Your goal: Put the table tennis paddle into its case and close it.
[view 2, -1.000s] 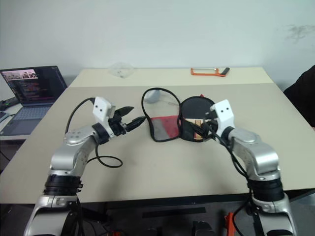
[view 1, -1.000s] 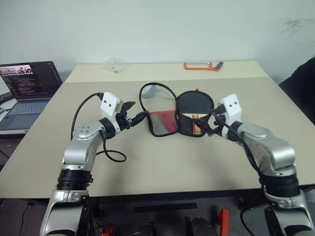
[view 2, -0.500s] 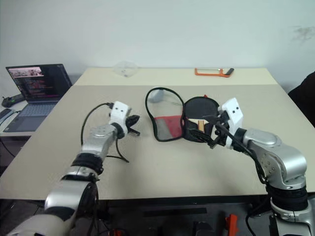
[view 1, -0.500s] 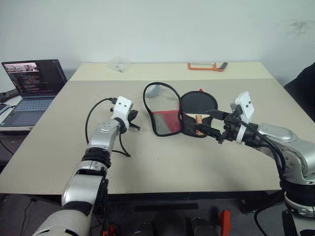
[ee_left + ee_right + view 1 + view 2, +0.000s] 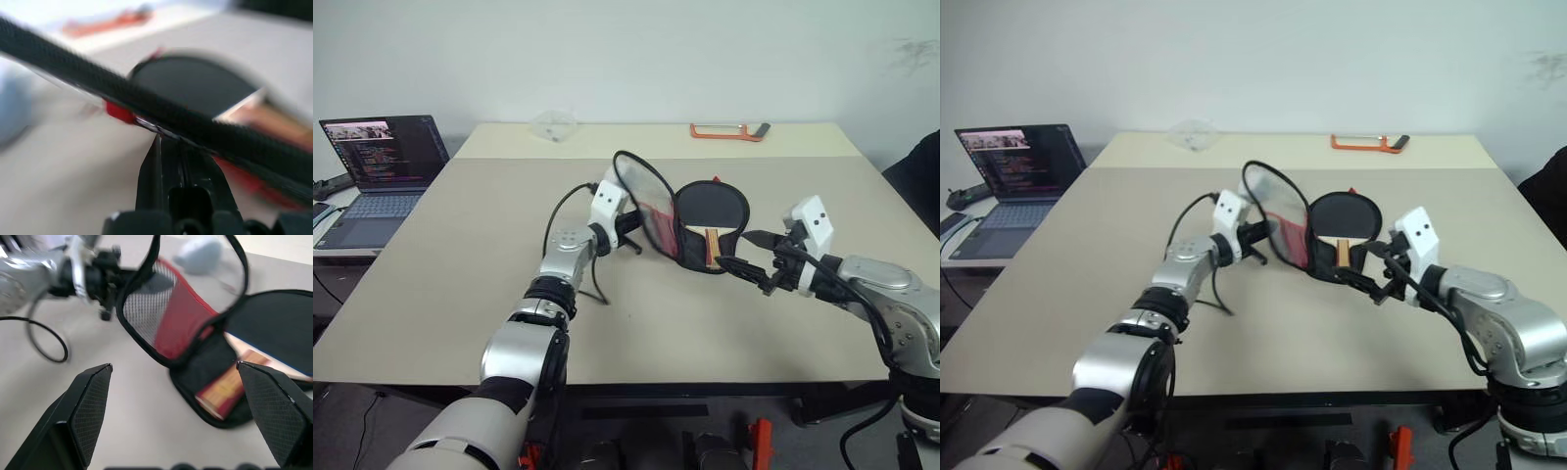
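Observation:
The black case [image 5: 685, 250] lies open in the middle of the table. The table tennis paddle [image 5: 710, 208] rests in its lower half, black face up, with the wooden handle [image 5: 230, 384] pointing toward me. My left gripper [image 5: 631, 231] is shut on nothing, tucked under the lid. The lid [image 5: 166, 318], with its mesh and red panel, stands raised and tilted over the paddle. My right gripper [image 5: 744, 264] is open just in front of the case near the handle, holding nothing; its fingers [image 5: 88, 401] stand wide apart.
An open laptop [image 5: 377, 162] stands on a side table at the left. An orange-handled tool [image 5: 724, 130] and a clear plastic item [image 5: 553, 122] lie on the far table. A dark shape [image 5: 920, 166] sits at the right edge.
My left gripper went under the lid, fingers shut, and swung it up and to the right, over the paddle. The right gripper drew back a little from the case, still open.

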You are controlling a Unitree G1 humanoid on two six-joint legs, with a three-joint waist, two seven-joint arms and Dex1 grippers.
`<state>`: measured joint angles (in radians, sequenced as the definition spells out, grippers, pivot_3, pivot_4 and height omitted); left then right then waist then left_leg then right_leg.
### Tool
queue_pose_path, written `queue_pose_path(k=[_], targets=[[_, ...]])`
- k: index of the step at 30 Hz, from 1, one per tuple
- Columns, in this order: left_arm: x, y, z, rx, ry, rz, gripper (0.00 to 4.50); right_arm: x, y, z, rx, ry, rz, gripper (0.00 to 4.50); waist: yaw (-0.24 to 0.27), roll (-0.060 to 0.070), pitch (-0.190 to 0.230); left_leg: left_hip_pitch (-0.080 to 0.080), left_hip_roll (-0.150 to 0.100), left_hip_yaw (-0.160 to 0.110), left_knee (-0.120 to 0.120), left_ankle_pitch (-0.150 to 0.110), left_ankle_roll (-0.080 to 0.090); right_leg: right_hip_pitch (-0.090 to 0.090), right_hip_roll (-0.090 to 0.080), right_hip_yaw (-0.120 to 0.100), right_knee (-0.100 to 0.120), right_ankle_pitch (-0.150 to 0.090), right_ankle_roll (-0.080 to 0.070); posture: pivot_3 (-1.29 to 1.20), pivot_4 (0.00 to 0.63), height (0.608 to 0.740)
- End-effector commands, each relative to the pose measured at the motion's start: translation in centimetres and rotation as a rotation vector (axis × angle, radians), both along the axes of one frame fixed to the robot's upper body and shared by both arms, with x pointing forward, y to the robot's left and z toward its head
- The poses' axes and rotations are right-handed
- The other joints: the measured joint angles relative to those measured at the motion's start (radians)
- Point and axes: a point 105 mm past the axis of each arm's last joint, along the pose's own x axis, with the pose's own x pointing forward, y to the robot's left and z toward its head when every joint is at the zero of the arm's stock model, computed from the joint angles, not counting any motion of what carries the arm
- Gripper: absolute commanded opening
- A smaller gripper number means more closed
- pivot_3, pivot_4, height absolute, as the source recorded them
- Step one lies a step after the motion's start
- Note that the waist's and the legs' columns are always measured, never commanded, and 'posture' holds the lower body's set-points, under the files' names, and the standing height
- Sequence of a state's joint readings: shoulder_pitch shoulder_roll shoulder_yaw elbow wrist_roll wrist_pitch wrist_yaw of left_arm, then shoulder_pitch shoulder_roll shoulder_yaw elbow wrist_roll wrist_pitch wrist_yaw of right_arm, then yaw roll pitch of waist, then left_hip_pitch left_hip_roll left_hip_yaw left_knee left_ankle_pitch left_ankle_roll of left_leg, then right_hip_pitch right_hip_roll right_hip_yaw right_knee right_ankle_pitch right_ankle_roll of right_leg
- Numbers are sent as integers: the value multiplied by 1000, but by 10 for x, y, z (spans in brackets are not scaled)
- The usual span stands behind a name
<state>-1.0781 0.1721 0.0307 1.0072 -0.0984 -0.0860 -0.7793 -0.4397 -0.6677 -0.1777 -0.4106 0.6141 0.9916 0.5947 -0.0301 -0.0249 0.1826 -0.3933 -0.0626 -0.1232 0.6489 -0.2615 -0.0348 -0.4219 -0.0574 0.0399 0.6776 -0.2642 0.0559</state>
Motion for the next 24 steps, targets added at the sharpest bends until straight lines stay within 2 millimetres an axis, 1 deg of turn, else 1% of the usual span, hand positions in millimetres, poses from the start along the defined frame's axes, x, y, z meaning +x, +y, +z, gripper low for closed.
queue_pose_path(k=[1,3,5,7,9,14,17,20,24], targets=[[-11,-25,30,-24,-80,-116,40,-2,-15,10,7,-37,-44,4500,-1,0,0,0,0,0,0,0,0,0,0,0,0,0,0,0,150,740],[-15,-33,27,-20,-74,-142,40,-3,-20,8,5,-30,-61,4500,-3,0,0,1,0,1,0,0,0,0,0,1,0,0,0,0,150,740],[-15,-37,24,-14,-69,-144,40,-3,-22,8,4,-27,-72,4500,-5,0,0,1,0,1,0,0,0,0,1,1,1,0,0,0,150,740],[-14,-37,24,-25,-62,-132,40,-3,-23,7,3,-27,-82,4500,-5,0,0,1,0,1,0,0,0,0,1,1,1,0,0,0,150,740],[-13,-32,24,-31,-61,-119,40,-1,-25,6,5,-22,-103,4500,-4,0,0,1,0,1,1,0,0,0,1,1,2,0,0,0,150,740],[-12,-7,21,-52,-43,-93,40,6,-27,0,17,3,-133,4500,-4,0,0,2,0,1,1,0,0,0,1,1,2,0,0,0,150,740],[-18,2,27,-101,-36,-110,40,10,-26,-1,24,11,-142,4500,-3,0,0,1,0,1,1,0,0,0,1,1,2,0,0,0,150,740],[-30,18,36,-155,-40,-145,40,19,-27,-2,40,20,-165,4500,-4,0,0,1,0,0,2,0,0,0,1,1,2,0,0,0,150,740],[-53,40,35,-146,-23,-171,40,41,-29,-10,60,45,-240,4500,-10,0,0,2,1,1,2,0,0,0,1,2,2,0,0,0,150,740]])
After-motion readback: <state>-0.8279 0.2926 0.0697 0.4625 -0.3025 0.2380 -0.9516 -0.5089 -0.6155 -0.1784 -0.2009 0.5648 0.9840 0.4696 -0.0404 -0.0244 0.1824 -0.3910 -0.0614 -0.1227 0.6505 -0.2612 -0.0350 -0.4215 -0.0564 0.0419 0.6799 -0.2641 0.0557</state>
